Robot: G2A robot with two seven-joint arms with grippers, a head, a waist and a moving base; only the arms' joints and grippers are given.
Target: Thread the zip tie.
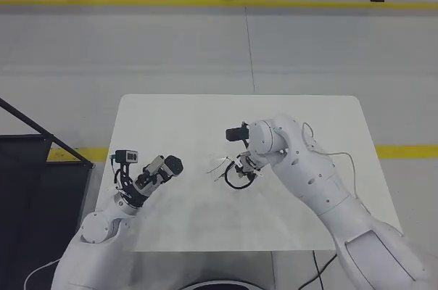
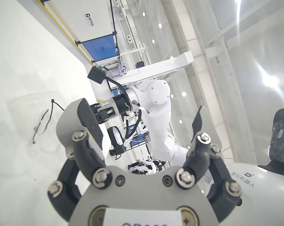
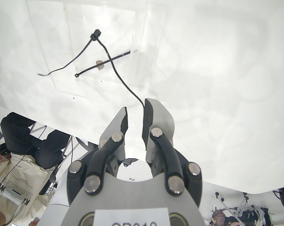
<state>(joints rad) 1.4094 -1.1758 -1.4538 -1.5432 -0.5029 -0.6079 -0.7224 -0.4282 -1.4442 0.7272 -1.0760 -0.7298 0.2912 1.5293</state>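
White table point(image 1: 168, 123), left hand point(image 2: 142, 109) wide open, right hand point(image 3: 135, 105) barely parted, zip tie point(image 3: 111, 61) perhaps touching its fingertip point(image 3: 147, 110)

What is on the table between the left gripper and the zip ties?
Nothing: the top view shows bare white table from the open left gripper to the zip ties, one of which lies on a clear sheet.

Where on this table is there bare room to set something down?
Free: the far-edge strip of the table, and the near patch between left arm and right arm. Crowded: the middle, where one zip tie lies across a clear sheet by the right pincer.
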